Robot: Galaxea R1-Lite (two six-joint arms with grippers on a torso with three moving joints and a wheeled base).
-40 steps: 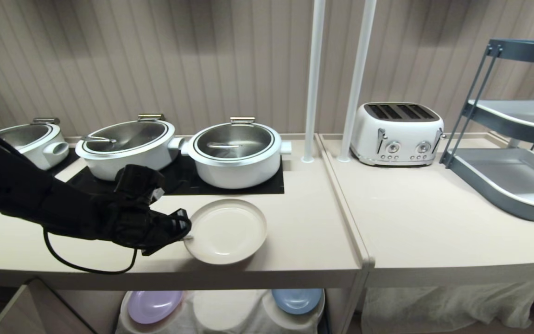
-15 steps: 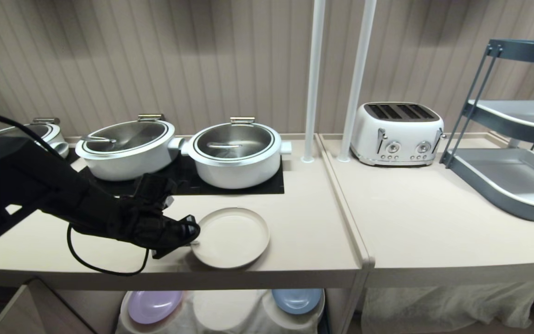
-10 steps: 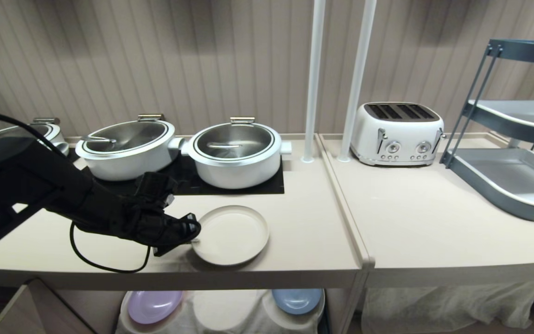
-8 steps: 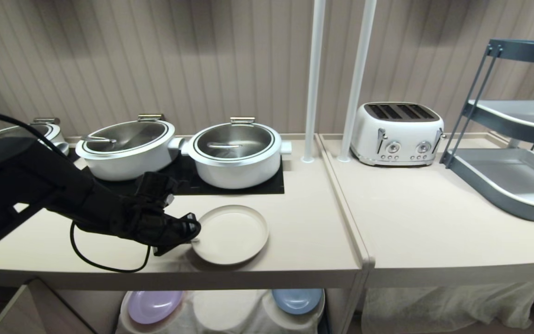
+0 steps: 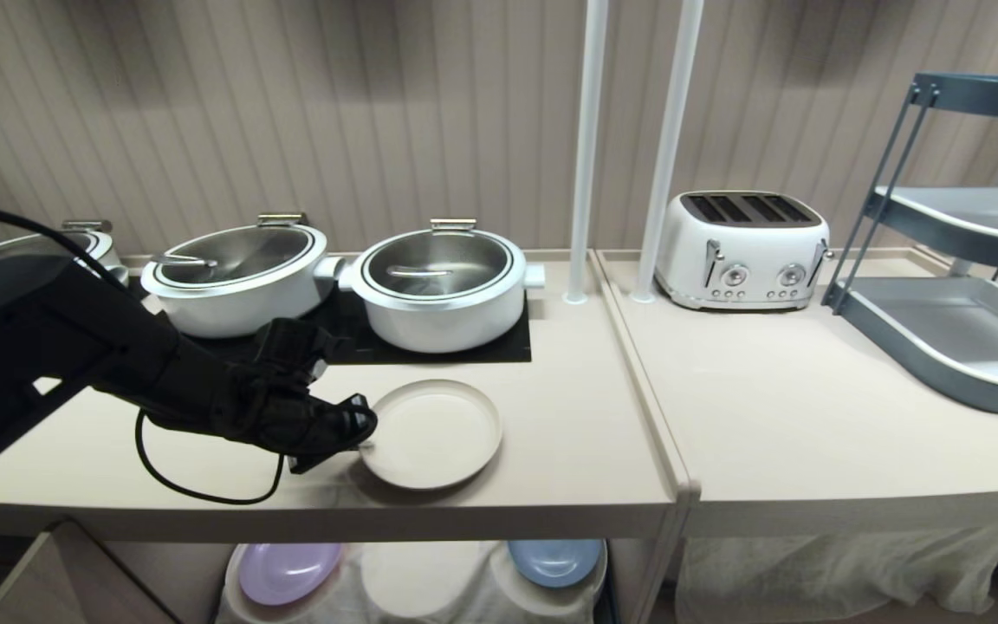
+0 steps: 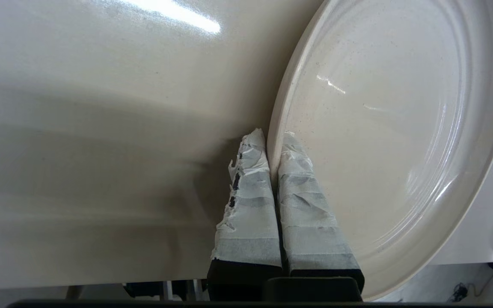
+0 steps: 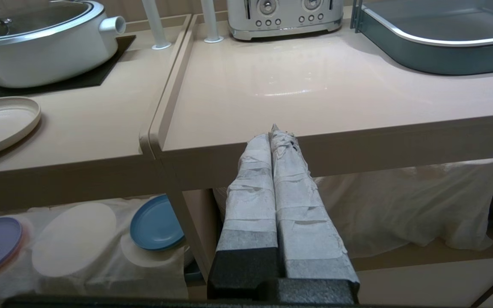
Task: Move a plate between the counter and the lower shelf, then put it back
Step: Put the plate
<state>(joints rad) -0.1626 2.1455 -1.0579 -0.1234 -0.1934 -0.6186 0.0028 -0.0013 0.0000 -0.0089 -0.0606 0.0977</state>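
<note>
The cream plate (image 5: 434, 433) lies low over the counter (image 5: 568, 433), in front of the black cooktop. A shadow shows under its near left edge; I cannot tell whether it rests flat. My left gripper (image 5: 365, 436) reaches in from the left and is shut on the plate's left rim. In the left wrist view the taped fingers (image 6: 250, 171) pinch the rim of the plate (image 6: 392, 128), one finger outside and one inside. The lower shelf (image 5: 430, 581) below holds a white cloth. My right gripper (image 7: 274, 130) is shut and empty, parked before the right worktop's front edge.
Two white pots (image 5: 443, 282) (image 5: 235, 277) stand on the cooktop behind the plate. A lilac plate (image 5: 287, 572) and a blue plate (image 5: 555, 559) lie on the shelf cloth. A white toaster (image 5: 742, 250) and a grey tiered rack (image 5: 958, 329) occupy the right worktop.
The plate was tilted up and nearer the front edge; it has levelled out, sunk lower and shifted slightly back toward the cooktop. The left gripper kept its hold on the rim.
</note>
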